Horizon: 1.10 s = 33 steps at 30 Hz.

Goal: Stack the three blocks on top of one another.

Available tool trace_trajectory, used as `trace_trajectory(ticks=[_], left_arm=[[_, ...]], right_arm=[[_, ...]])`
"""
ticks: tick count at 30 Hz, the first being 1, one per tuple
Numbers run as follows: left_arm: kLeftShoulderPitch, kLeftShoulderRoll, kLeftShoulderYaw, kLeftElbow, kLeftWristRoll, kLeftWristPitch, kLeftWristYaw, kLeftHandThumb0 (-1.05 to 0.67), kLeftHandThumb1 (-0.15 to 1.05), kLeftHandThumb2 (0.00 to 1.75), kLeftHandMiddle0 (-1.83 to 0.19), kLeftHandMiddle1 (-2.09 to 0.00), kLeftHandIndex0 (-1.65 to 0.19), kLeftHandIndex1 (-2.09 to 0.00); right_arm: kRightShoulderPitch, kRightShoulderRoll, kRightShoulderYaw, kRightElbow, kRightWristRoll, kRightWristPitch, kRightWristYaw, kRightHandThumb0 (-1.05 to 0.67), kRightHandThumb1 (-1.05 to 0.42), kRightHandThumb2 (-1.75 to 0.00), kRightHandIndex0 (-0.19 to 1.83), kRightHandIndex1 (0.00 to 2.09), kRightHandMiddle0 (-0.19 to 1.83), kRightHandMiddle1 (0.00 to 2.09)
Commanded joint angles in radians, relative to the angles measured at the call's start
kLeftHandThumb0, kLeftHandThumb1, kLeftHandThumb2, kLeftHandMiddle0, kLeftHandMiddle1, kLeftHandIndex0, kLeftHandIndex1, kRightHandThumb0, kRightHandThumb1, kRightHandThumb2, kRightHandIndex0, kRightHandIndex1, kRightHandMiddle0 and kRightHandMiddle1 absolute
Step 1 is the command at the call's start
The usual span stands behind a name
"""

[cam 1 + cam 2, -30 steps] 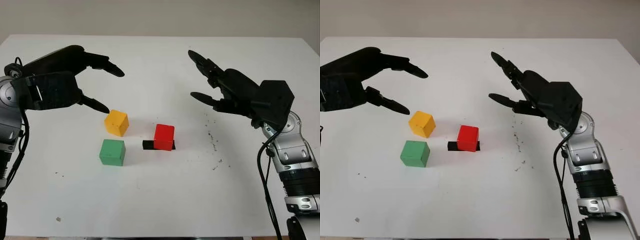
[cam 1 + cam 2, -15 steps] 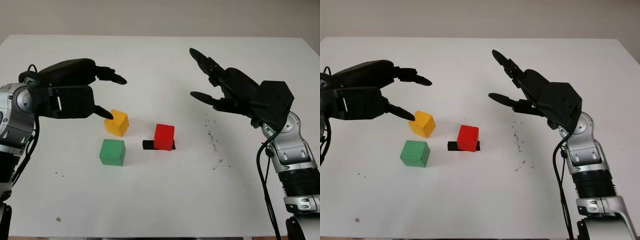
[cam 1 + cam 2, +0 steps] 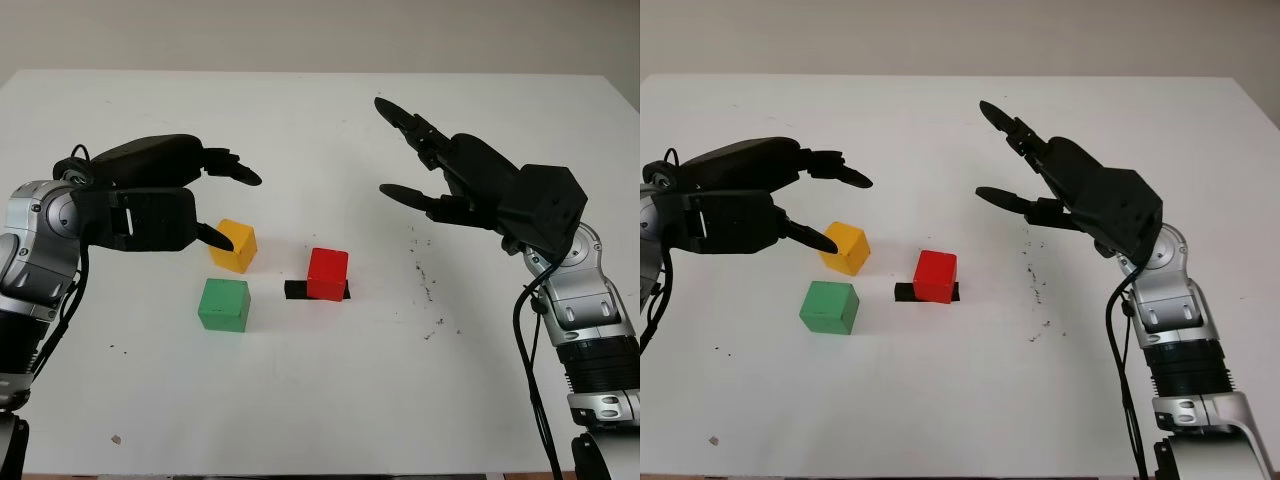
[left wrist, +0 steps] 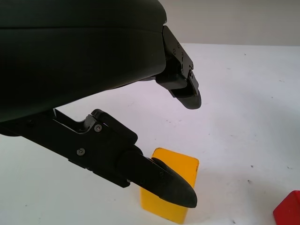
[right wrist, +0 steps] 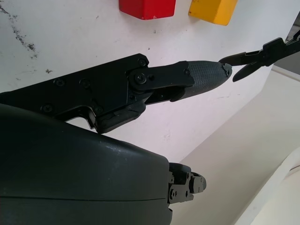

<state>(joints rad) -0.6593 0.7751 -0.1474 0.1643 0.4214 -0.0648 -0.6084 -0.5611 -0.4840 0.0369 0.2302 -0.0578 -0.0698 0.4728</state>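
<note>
Green block (image 3: 224, 304) sits nearest the robot, flat on the white desk (image 3: 320, 400) with nothing on top of it. Just past it sits the yellow block (image 3: 235, 245), and off to the right of both is the red block (image 3: 328, 273), standing on a short black strip (image 3: 297, 290). All three blocks are apart from each other, so no stacking is done yet. Every step of the job is still left to do.

The left hand (image 3: 215, 205) is open and holds nothing. It hangs around the yellow block, one finger low by the block's left side and the others up above it. I think it is about to pick that block up. The right hand (image 3: 420, 160) is open too, up in the air, well off to the right of the blocks.

The blocks are in the middle of the desk, far from every edge. White room lies all around them, mostly at the front and the far side, so both arms can move freely
</note>
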Motion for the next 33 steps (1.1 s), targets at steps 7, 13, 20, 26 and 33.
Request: trace_trajectory(ticks=[7,13,20,26,33], left_arm=[[0.021,0.012,-0.027,-0.009,0.058,-0.008,0.004,-0.65,0.83,0.05,-0.16,-0.06,-0.37,-0.38],[0.023,0.019,-0.06,0.003,0.15,-0.047,0.045,-0.63,0.82,0.05,-0.17,-0.06,-0.39,-0.42],[0.031,0.003,-0.075,0.032,0.193,-0.088,0.093,-0.61,0.82,0.05,-0.21,-0.07,-0.43,-0.47],[0.034,-0.013,-0.084,0.066,0.198,-0.097,0.118,-0.6,0.82,0.06,-0.24,-0.07,-0.44,-0.52],[0.039,-0.02,-0.089,0.082,0.207,-0.108,0.146,-0.55,0.82,0.05,-0.31,-0.06,-0.39,-0.86]], right_arm=[[0.002,-0.005,-0.014,-0.01,0.007,0.001,0.001,-0.76,-1.05,-0.26,-0.14,0.05,0.03,0.06],[0.001,-0.007,-0.01,-0.006,-0.002,-0.007,-0.002,-0.77,-1.05,-0.27,-0.13,0.06,0.04,0.06],[0.0,-0.007,-0.012,-0.012,-0.003,0.003,0.0,-0.78,-1.05,-0.26,-0.13,0.06,0.04,0.06],[-0.001,-0.009,-0.014,-0.011,0.0,-0.003,0.002,-0.77,-1.05,-0.25,-0.12,0.06,0.05,0.06],[-0.001,-0.01,-0.014,-0.011,0.003,-0.004,0.007,-0.76,-1.05,-0.26,-0.13,0.05,0.05,0.06]])
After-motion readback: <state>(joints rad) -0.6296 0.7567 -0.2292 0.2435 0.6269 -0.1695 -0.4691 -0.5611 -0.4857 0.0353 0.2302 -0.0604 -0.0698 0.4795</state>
